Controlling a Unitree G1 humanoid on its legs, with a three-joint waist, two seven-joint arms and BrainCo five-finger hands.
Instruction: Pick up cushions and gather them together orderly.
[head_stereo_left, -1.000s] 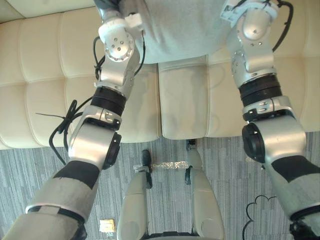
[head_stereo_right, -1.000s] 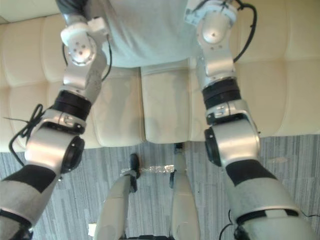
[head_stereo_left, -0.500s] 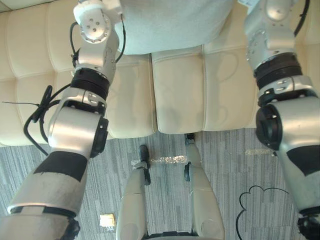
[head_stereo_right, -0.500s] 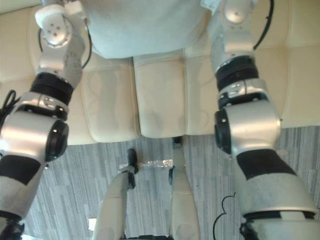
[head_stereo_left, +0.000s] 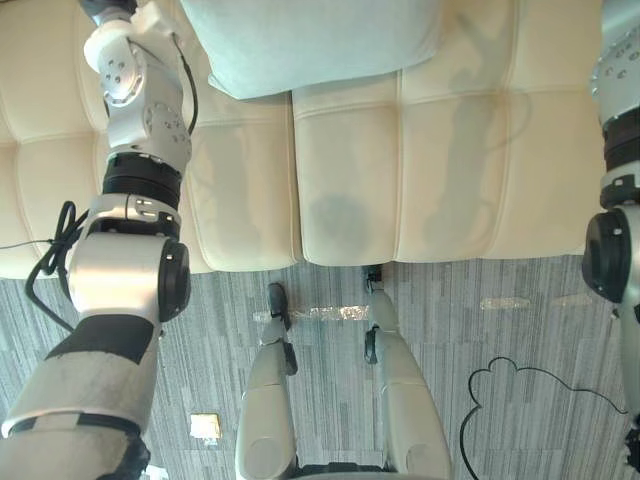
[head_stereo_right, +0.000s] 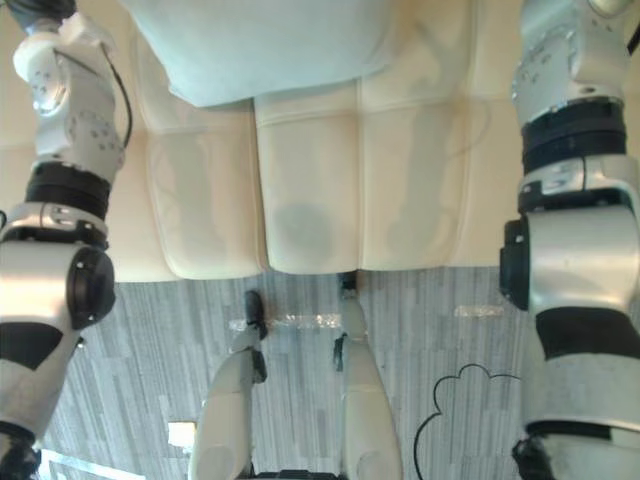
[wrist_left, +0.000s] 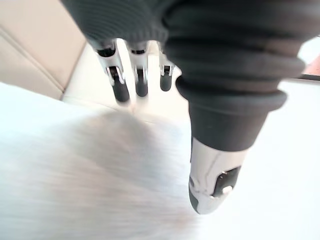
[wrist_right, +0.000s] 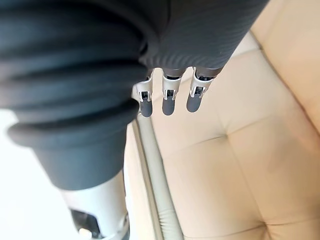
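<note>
- Contact between the left hand (wrist_left: 141, 82) and the cushion (wrist_left: 85, 175) could not be made out: its dark fingertips (wrist_left: 119, 91) ended right at the edge of the pale fabric.
- That hand was spread loose, with the fingers straight in a row and the thumb (wrist_left: 212, 180) held apart from them. Nothing was pinched or wrapped.
- The cushion, a pale grey-blue, lay close beneath the left hand, reaching from below the fingertips across to beside the thumb.
- Seen from the head, it rested on the cream sofa (head_stereo_left: 350, 170) between the two arms, much nearer the left arm than the right.
- The right hand (wrist_right: 169, 97) hung flat and open, its fingers straight and side by side, grasping nothing.
- Past the right hand's fingertips was sofa seat, with a seam crossing the cream padding. The cushion lay off to this hand's left, toward the other hand.
- A greyish strip ran along the seat beside the right thumb; what it was could not be told.
- Grey striped carpet (head_stereo_left: 520, 340) lay in front of the sofa, nearer the robot than either hand.
</note>
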